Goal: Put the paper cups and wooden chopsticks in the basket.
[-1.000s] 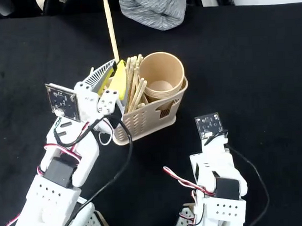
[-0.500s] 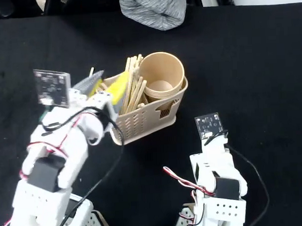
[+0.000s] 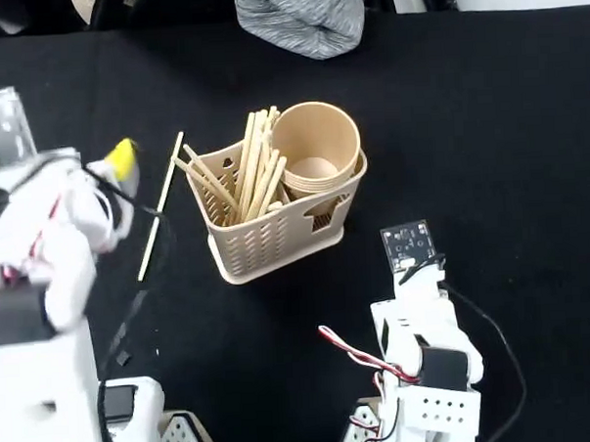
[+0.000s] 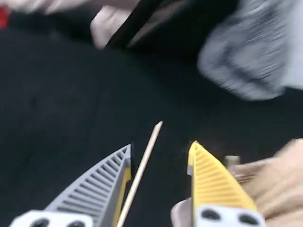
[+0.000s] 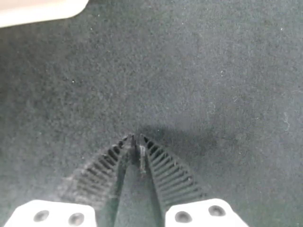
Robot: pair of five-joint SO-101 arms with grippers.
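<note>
The beige basket (image 3: pixel 276 243) stands mid-table with stacked paper cups (image 3: pixel 316 147) and several wooden chopsticks (image 3: pixel 254 169) inside it. One loose chopstick (image 3: pixel 160 207) lies on the black cloth just left of the basket. My left gripper (image 3: pixel 116 170) is at the far left, beside that chopstick's far end. In the left wrist view, the gripper (image 4: pixel 161 144) is open, and the chopstick (image 4: pixel 142 165) runs between its grey and yellow fingers without being pinched. My right gripper (image 5: pixel 136 138) is shut on nothing and rests low over the cloth near the basket's corner (image 5: pixel 42 9).
A grey cloth bundle (image 3: pixel 301 15) lies at the table's far edge behind the basket. The right arm (image 3: pixel 422 323) sits in front of the basket, to its right. Black cloth stretches open to the right of the basket.
The left arm has swung away from the basket to the far left. The chopstick it held upright over the basket is out of its grip, and one now lies beside the basket. The right arm kept still.
</note>
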